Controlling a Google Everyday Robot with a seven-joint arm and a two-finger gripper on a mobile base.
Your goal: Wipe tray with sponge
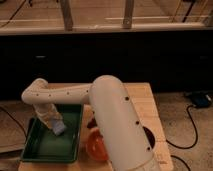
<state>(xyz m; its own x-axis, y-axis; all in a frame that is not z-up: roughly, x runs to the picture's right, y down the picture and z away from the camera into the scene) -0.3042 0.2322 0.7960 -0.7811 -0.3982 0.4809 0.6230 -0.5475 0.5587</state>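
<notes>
The dark green tray (pixel 44 149) lies on the left part of the wooden table. My gripper (pixel 55 123) reaches down into the tray's far middle, at the end of the white arm that bends in from the right. It is shut on the pale grey-blue sponge (pixel 60 129), which sits against the tray floor. The tray's near half shows bare green.
An orange bowl (pixel 96 148) stands just right of the tray, half behind my arm. A dark reddish bunch (pixel 91 121) lies behind the bowl. The wooden table (pixel 144 102) extends right. A black cable (pixel 192 125) runs across the floor at right.
</notes>
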